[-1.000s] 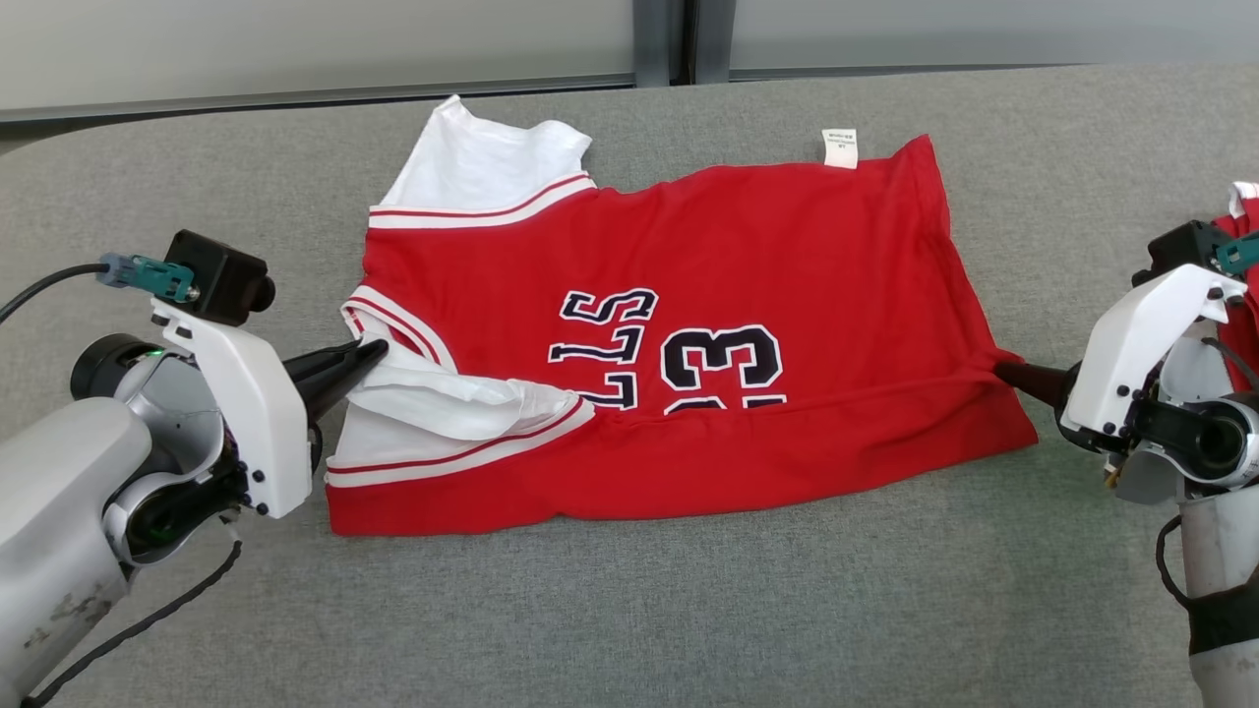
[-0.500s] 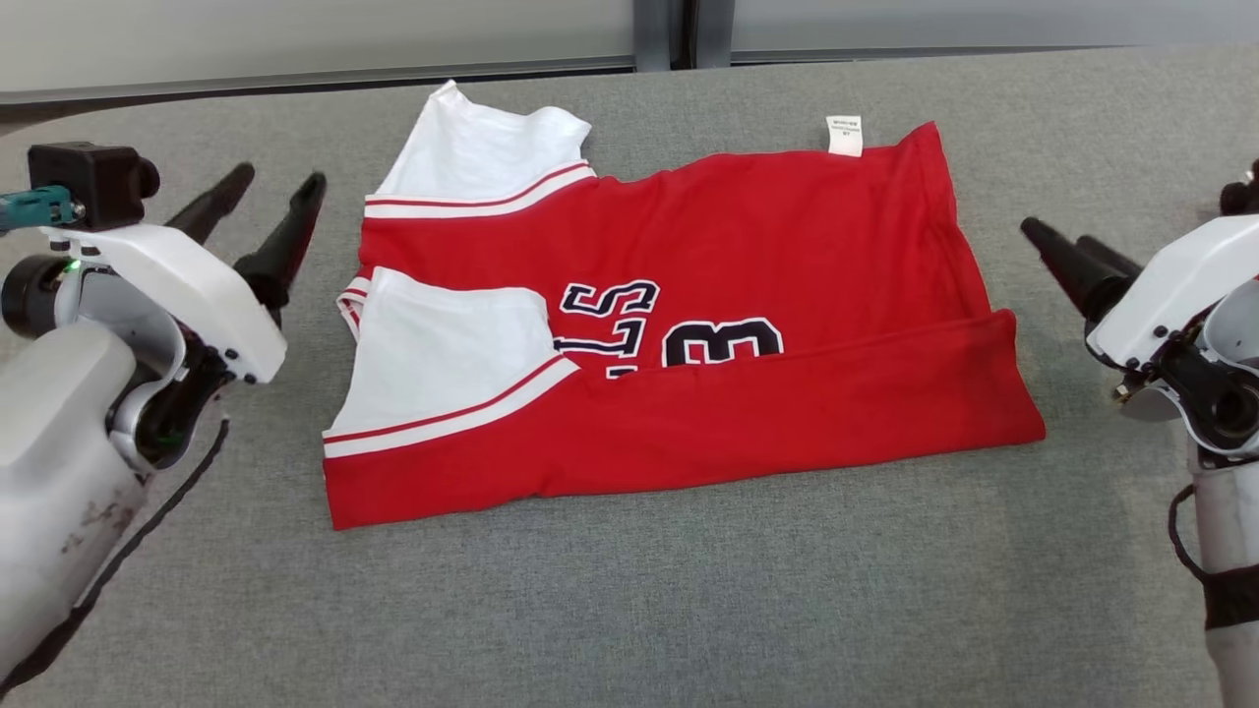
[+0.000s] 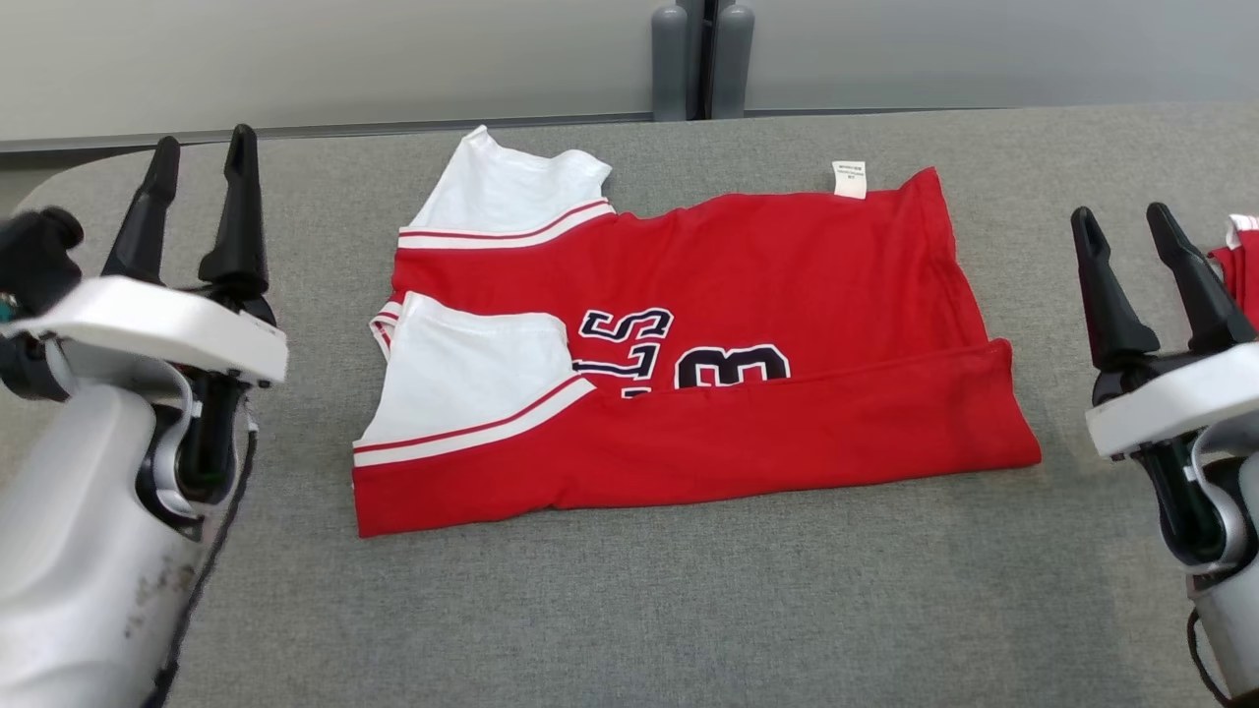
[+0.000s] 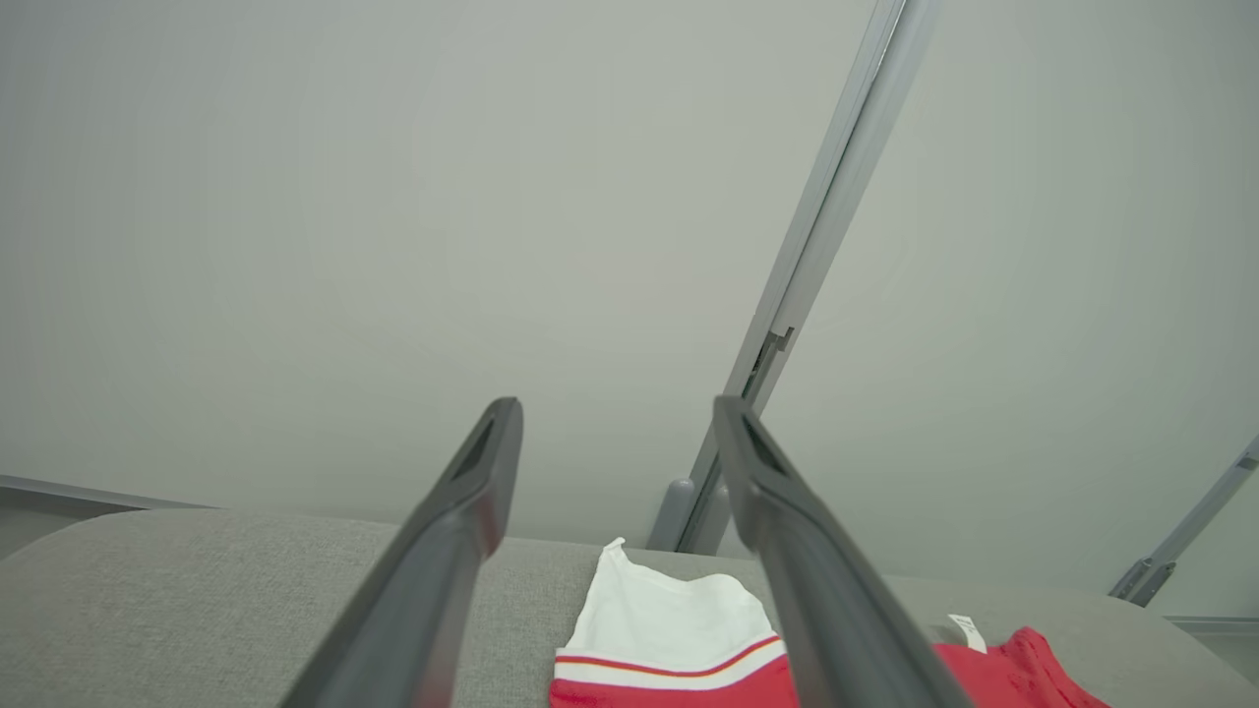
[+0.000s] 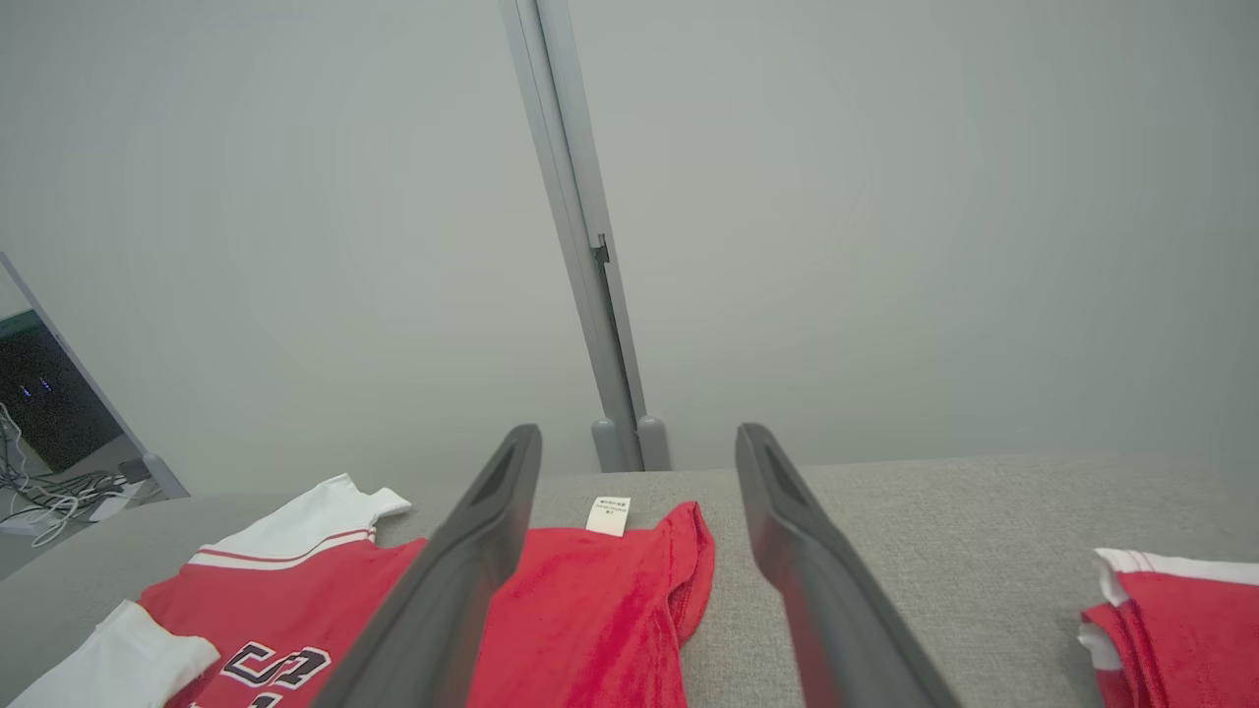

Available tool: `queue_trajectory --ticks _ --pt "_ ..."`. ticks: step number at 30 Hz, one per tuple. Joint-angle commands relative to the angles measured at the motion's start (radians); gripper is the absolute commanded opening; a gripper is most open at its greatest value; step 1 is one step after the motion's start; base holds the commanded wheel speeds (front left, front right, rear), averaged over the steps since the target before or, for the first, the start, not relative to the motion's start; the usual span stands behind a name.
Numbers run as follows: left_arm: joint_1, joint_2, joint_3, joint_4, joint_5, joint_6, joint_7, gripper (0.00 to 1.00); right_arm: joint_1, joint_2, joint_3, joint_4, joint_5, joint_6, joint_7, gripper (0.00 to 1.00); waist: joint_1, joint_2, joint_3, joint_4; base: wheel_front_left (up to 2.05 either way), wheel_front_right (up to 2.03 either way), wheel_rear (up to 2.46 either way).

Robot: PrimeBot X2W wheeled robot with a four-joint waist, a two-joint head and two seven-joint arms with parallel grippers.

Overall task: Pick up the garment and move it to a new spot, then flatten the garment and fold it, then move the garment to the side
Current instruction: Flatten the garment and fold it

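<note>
Garment (image 3: 738, 285): red jersey with white sleeves, flat at mid tabletop (image 3: 629, 610), between the two arms, touched by neither.
Near long side (image 3: 787, 433): folded up over the body, hiding the lower half of the printed number and letters; fold edge fairly straight, slightly skewed at the right end.
Near sleeve (image 3: 462, 374): turned in over the chest, lying on the red.
Far sleeve (image 3: 511, 192): sticking out flat at the far-left corner, not turned in.
Label (image 3: 849, 179): white tag poking out at the far edge.
Left jaws: apart, nothing between; fingers (image 3: 241, 216) pointing up, off the garment's left side, clear of the cloth.
Right jaws: apart, empty; fingers (image 3: 1107, 295) pointing up, off the garment's right side, clear of the cloth.
Other red garment (image 3: 1241, 258): folded pile at the right tabletop edge, just beside the right fingers; separate item by the look, not part of this fold.
Done, judged: pick-up and relocation likely over, flattening looks finished, first lengthwise fold in place.
Left, judged: far long side and far sleeve to fold in, probably a crosswise fold after that, then the shift to the side.
Progress, judged: roughly midway, inside the fold stage.
Next grasp, judged: likely the far corners, one per arm.
</note>
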Motion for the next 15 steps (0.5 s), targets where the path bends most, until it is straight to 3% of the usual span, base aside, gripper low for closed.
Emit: queue_trajectory --ticks 1,6,11,15 --pt "0.067 -0.040 0.069 -0.062 0.077 0.014 -0.004 1.00 0.025 -0.003 0.010 0.011 -0.018 0.000 -0.062 1.00 0.0000 0.0000 -0.003 0.001 0.00 0.00 0.00" --pt "0.270 -0.167 0.236 -0.193 0.286 0.012 -0.004 1.00 0.074 0.019 0.010 0.037 -0.059 0.000 -0.175 1.00 0.0000 0.0000 -0.012 0.004 0.00 0.00 0.00" --pt "0.402 -0.277 0.317 -0.177 0.405 -0.032 -0.002 1.00 0.140 0.070 -0.006 0.038 -0.126 0.000 -0.198 1.00 0.0000 0.0000 -0.027 0.002 0.00 0.00 0.00" --pt "0.457 -0.331 0.364 -0.155 0.454 -0.052 -0.002 1.00 0.178 0.102 -0.022 0.021 -0.148 0.000 -0.199 1.00 0.0000 0.0000 -0.037 -0.006 0.00 0.00 0.00"
